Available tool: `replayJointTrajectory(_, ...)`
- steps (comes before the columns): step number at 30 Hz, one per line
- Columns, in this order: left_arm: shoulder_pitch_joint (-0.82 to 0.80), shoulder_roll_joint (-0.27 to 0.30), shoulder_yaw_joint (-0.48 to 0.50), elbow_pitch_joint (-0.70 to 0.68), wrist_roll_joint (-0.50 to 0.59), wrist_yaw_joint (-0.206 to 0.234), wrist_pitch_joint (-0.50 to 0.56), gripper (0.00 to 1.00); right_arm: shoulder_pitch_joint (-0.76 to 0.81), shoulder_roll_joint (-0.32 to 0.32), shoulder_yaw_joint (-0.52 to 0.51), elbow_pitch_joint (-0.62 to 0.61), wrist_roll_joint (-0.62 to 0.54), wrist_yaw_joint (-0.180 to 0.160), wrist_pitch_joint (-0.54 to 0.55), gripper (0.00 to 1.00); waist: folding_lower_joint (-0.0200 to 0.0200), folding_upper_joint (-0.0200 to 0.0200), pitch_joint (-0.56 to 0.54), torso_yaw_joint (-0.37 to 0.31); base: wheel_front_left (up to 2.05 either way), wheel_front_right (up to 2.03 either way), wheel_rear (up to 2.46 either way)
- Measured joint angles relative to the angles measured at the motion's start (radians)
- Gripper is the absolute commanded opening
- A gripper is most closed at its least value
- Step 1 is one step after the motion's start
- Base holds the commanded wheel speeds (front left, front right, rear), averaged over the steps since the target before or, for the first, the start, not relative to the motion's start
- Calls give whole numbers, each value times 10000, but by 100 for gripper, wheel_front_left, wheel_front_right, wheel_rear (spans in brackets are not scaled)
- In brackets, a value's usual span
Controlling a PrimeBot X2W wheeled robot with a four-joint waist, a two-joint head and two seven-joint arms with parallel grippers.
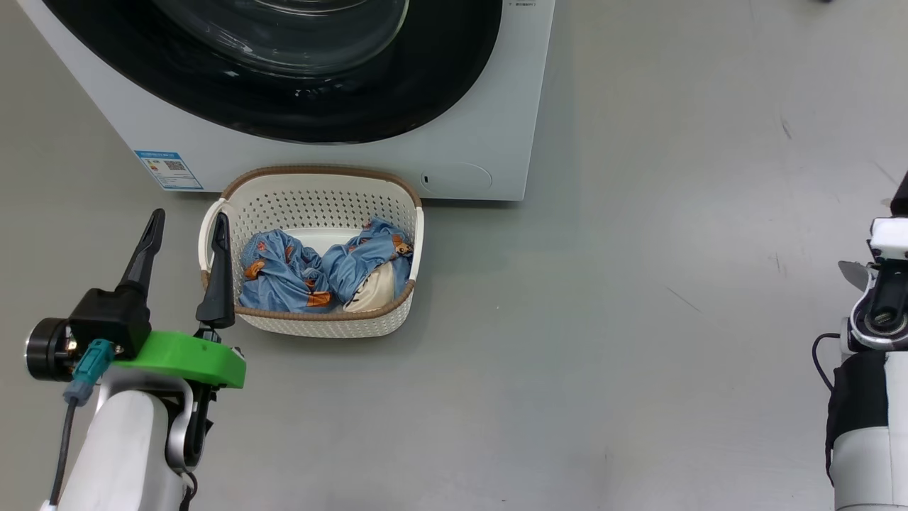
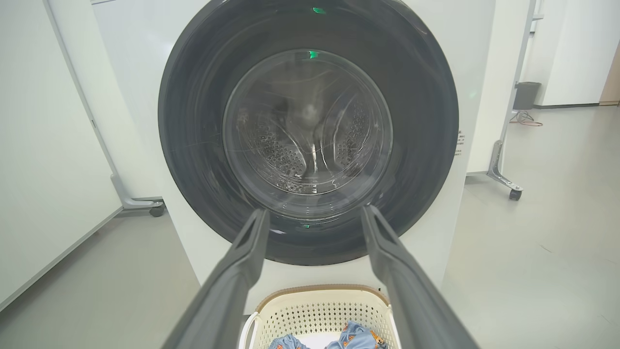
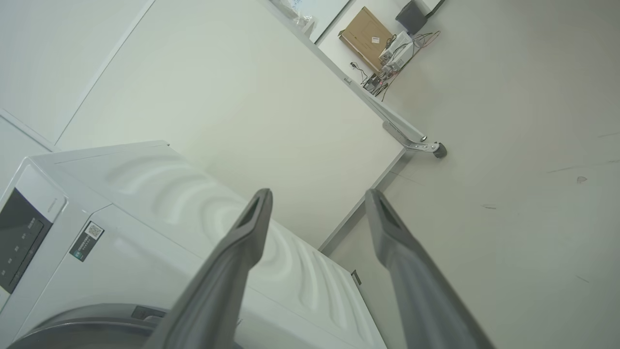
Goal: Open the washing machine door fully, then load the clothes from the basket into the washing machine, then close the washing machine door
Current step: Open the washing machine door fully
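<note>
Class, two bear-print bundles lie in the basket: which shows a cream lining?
The right bundle, at the right wall of the basket; the left bundle shows only blue bear print.

Head camera looks down on the basket (image 1: 319,206) and washing machine (image 1: 496,106); left wrist shares both.

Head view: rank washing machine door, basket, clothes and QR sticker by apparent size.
1. washing machine door, largest even though the frame's top edge crops it
2. basket
3. clothes, lying inside the basket
4. QR sticker
None of these are close calls.
</note>
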Motion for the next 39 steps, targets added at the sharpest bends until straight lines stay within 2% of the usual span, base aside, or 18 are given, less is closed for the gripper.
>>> replayJointTrajectory(2, 62, -4, 2, 2, 0, 0, 0, 100, -169, 8, -284, 130, 665, -2, 163, 96, 0, 0, 13, 25, 0, 0, 0)
replayJointTrajectory(4, 93, -4, -12, 2, 0, -2, 0, 100, -337, 19, -516, 295, 1289, -2, 382, 35, 0, 0, 28, 52, 0, 0, 0)
replayJointTrajectory(5, 93, -4, -17, 0, 0, 0, 0, 100, -407, 23, -629, 372, 1569, -2, 495, 12, 0, 0, 37, 65, 0, 0, 0)
replayJointTrajectory(6, 93, -4, -17, 0, 0, 0, 0, 100, -407, 23, -629, 372, 1569, -2, 495, 0, 0, 0, 37, 65, 0, 0, 0)
replayJointTrajectory(9, 93, -17, -25, 0, -4, 0, 0, 100, -607, 29, -903, 635, 2401, -17, 876, 0, 0, 0, 75, 108, 0, 0, 0)
replayJointTrajectory(15, 83, -36, -186, -15, -23, 0, 0, 100, -1173, 19, -1058, 1066, 3730, -464, 2063, 0, 0, 0, 273, 217, 0, 0, 0)
replayJointTrajectory(25, -131, -232, -270, -23, -163, -2, 0, 100, -2515, -40, -694, 1051, 4073, -1078, 3340, 0, 0, 0, 699, 492, 0, 0, 0)
replayJointTrajectory(36, -582, -353, -502, -75, -203, -2, 0, 100, -4029, -711, -460, 713, 4157, -1856, 4322, 0, 0, 0, 1277, 954, 0, 0, 0)
replayJointTrajectory(39, -626, -391, -554, -111, -209, -2, 0, 100, -4400, -907, -307, 612, 4140, -1964, 4587, 0, 0, 0, 1482, 1094, 0, 0, 0)
